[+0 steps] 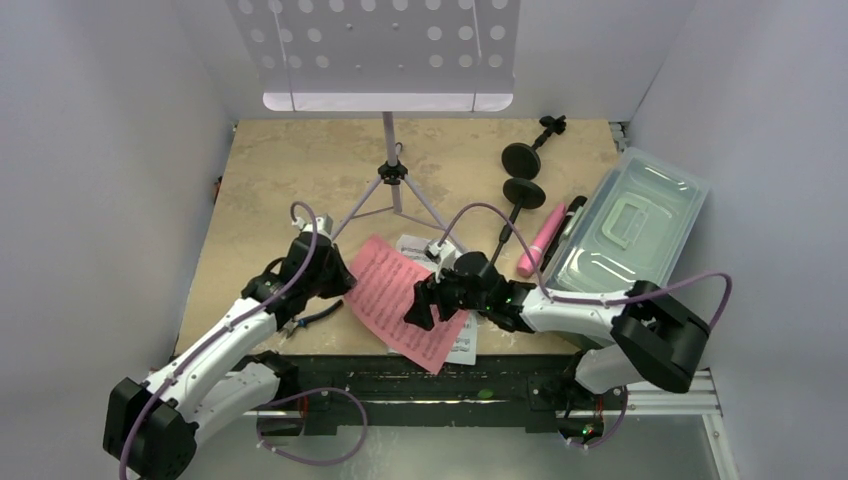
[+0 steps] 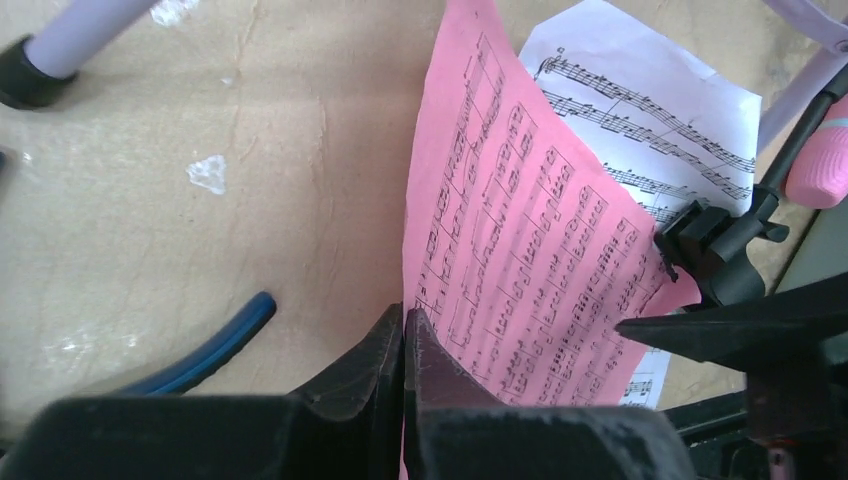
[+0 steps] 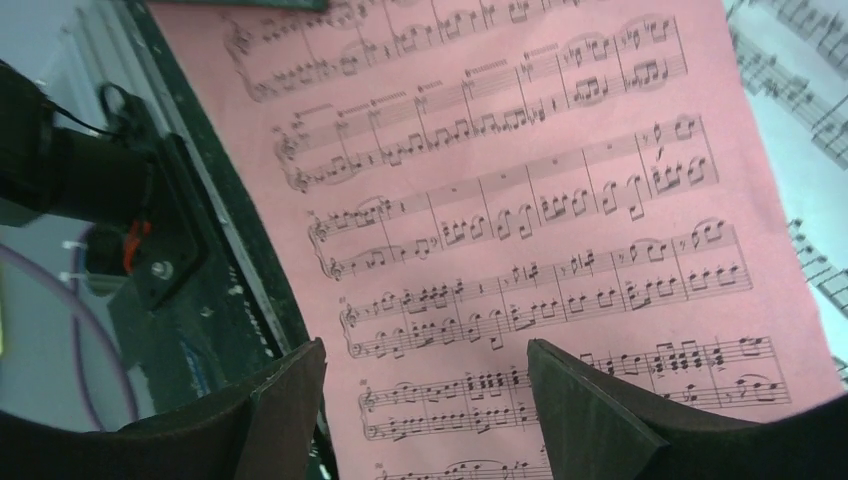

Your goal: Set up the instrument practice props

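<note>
Left wrist view is showing left gripper (image 2: 403, 322) pinching the edge of the thin pink sheet-music page (image 2: 520, 250), which is stretching ahead under the spread right gripper (image 3: 425, 375); any opposing pull is risking tearing or slipping it.

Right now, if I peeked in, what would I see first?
The bright pink sheet-music page at the front middle of the table, with the left gripper pinching its edge and the right gripper open just over it. Next, the big lavender music desk full of holes, standing at the back on thin legs. On the right, a pink microphone lies beside a clear tub.
</note>
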`<state>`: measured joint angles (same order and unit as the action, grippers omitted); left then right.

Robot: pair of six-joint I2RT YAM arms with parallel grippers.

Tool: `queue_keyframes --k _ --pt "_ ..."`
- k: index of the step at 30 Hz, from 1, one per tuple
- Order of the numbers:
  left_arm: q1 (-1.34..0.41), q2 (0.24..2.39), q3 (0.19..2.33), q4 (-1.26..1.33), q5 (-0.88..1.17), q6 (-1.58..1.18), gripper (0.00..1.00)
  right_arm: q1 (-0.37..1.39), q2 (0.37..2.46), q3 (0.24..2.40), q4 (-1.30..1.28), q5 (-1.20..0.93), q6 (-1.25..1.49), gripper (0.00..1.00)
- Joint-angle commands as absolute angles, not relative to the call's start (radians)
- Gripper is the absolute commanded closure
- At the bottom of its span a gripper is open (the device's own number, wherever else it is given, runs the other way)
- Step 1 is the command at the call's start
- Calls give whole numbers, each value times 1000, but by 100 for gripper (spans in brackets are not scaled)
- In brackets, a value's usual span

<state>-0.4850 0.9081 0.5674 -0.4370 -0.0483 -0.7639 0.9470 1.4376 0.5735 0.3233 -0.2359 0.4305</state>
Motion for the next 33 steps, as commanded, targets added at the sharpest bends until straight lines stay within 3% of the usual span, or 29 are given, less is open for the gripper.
queue_keyframes --k 1,12,20,27,33 --pt "-488 855 689 -490 -101 -625 100 948 1296 605 339 -207 465 21" --pt "-488 688 896 -355 439 -291 100 902 1051 752 154 -178 398 11" --pt "-488 687 990 -290 663 -252 100 877 923 840 39 -163 332 5" --pt "-488 720 1030 -220 866 -272 100 850 852 770 112 -193 359 2" --pt "-488 747 1088 -301 913 -221 100 707 759 691 151 -288 386 1"
